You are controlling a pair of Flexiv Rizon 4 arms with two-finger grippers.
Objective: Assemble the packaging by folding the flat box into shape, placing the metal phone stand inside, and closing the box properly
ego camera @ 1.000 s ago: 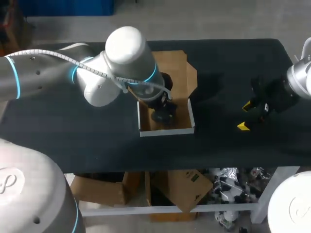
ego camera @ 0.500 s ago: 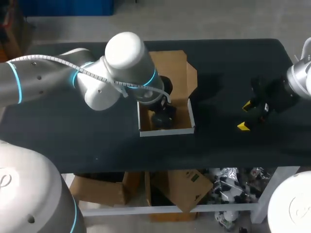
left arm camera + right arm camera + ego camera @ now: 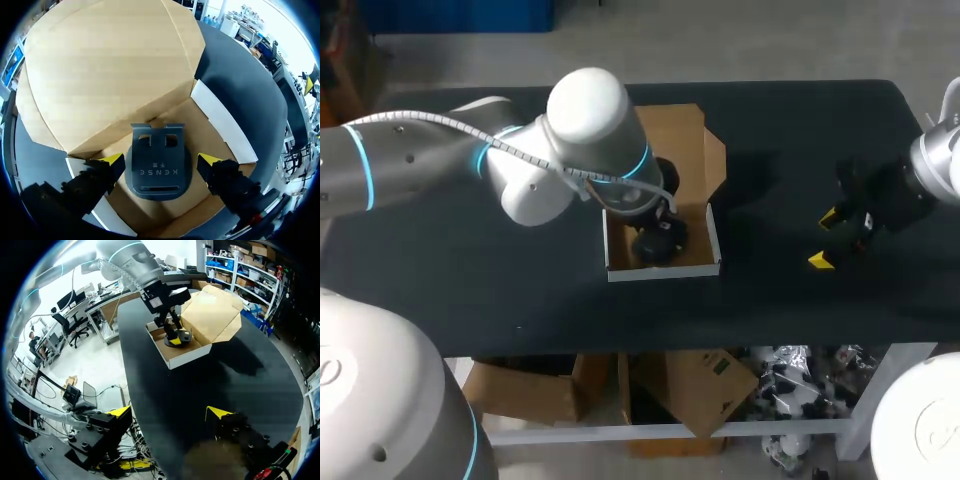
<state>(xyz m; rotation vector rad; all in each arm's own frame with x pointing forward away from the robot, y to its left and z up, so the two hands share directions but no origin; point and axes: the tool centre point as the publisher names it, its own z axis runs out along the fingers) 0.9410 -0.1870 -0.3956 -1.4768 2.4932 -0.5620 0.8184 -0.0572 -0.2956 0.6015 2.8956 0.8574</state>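
Note:
A brown cardboard box [image 3: 660, 270] with white walls stands at the table's middle, its lid [image 3: 677, 140] standing open behind it. The dark metal phone stand [image 3: 159, 167] lies on the box floor. My left gripper [image 3: 161, 160] reaches down into the box and stands open, with a yellow fingertip [image 3: 113, 160] close on each side of the stand and a thin gap between. In the head view the stand [image 3: 655, 245] shows just under my left gripper [image 3: 658, 226]. My right gripper [image 3: 828, 238] hangs open and empty over the table's right side, far from the box [image 3: 185, 347].
The black table [image 3: 520, 270] runs wide on both sides of the box. My left arm's thick elbow [image 3: 585, 130] hangs over the table just left of the lid. The table's front edge lies a short way before the box's front wall.
My left gripper's fingers have spread and let go of the phone stand, which now rests in the box. The left arm's elbow has shifted slightly right. The right arm has not moved.

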